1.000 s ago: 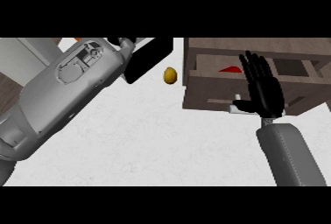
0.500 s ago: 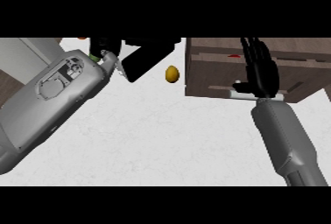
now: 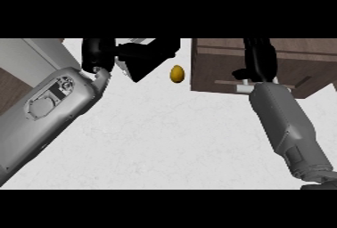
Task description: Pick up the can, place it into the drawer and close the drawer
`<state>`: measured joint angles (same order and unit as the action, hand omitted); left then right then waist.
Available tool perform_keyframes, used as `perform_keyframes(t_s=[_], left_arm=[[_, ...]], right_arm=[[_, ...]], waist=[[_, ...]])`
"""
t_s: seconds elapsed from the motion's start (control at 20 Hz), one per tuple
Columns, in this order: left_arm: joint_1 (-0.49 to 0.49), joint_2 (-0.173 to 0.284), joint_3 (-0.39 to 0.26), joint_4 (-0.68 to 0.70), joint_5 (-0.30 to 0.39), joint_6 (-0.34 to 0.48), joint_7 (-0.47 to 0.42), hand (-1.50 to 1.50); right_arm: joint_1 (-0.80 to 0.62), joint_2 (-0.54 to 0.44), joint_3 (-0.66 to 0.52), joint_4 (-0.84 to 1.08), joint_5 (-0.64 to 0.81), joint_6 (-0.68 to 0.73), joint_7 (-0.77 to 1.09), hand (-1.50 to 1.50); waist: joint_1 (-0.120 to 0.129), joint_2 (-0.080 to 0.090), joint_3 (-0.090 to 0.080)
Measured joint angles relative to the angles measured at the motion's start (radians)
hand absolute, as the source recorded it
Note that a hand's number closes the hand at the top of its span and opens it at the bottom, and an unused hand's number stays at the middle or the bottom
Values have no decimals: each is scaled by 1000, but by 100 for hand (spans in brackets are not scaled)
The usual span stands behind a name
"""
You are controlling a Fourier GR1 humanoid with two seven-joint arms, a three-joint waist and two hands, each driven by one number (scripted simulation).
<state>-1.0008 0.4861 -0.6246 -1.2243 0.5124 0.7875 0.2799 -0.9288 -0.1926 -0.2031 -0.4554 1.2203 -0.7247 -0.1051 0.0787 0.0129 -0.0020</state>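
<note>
The wooden drawer unit (image 3: 217, 67) stands at the top right, and its front sits pushed in against the body. No can shows anywhere; the drawer's inside is hidden. My right hand (image 3: 260, 55) lies flat against the drawer front with straight fingers pointing away from me, the thumb out to the left. At the top left, my left hand (image 3: 141, 55) hangs above the counter with its fingers stretched out, holding nothing, well apart from the drawer.
A small yellow oval object (image 3: 176, 73) lies on the white counter (image 3: 164, 133) between my two hands, just left of the drawer unit. My bulky left forearm (image 3: 52, 111) fills the left side. A brown surface (image 3: 13, 89) borders the counter there.
The drawer stood open a second ago with a red item showing inside. My right hand has pushed it forward and it now looks closed. The left arm drifted slightly.
</note>
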Motion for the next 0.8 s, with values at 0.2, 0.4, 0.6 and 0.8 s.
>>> perform_keyframes(t_s=[0.2, 0.4, 0.6, 0.8], left_arm=[[50, 13, 6, -35, -14, -6, -18, -150], [107, 25, 2, -85, -26, -8, -25, -150], [134, 38, 13, -107, -35, -19, -30, -150], [157, 43, 19, -128, -43, -25, -36, -150]], right_arm=[[-61, -11, -11, 85, 12, -14, 7, -150], [-102, -20, -23, 146, 17, -19, 12, -150], [-138, -24, -35, 192, 14, -14, 7, -150], [-157, -31, -59, 215, -12, 1, -45, -150]], waist=[[0, 4, 1], [1, 6, 1], [-4, 10, 4], [-3, 14, 4]])
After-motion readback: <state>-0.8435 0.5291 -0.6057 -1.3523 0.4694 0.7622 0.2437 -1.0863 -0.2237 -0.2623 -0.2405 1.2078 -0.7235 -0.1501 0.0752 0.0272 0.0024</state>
